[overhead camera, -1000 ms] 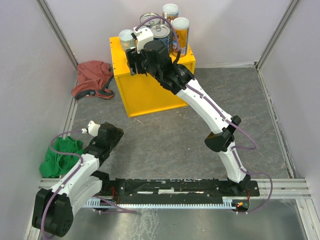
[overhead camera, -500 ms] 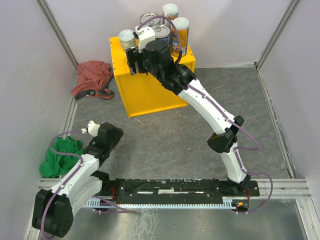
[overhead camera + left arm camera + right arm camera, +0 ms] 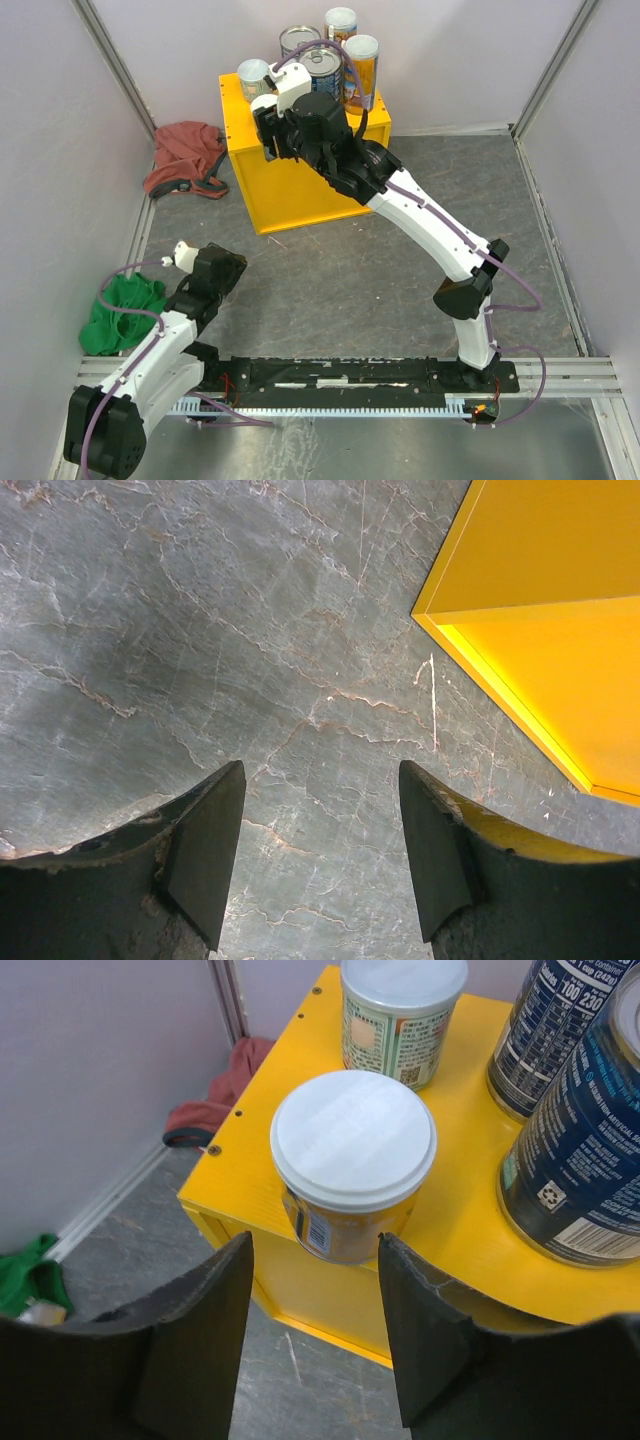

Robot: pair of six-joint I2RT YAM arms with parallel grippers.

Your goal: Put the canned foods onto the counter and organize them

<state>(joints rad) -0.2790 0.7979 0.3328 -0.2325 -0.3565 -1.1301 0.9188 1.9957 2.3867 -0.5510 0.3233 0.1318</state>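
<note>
On the counter (image 3: 250,1145), a yellow box, a short white-lidded can (image 3: 352,1160) stands upright near the front left edge. My right gripper (image 3: 315,1295) is open just short of it, touching nothing. Behind it stand another short can (image 3: 400,1010) and two blue-labelled tins (image 3: 590,1160). From above, the counter (image 3: 300,190) carries the tins (image 3: 322,65) and two tall orange cans (image 3: 361,65); my right gripper (image 3: 268,135) partly hides the near short can. My left gripper (image 3: 320,780) hangs open over the grey floor, empty, with the counter (image 3: 540,570) to its upper right.
A red cloth (image 3: 185,155) lies on the floor left of the yellow box, against the wall. A green cloth (image 3: 120,310) lies beside the left arm. Grey walls close the space on three sides.
My right gripper has drawn back a little from the short can on the counter, its jaws narrower, and the arm's elbow has swung right. The left arm has not moved.
</note>
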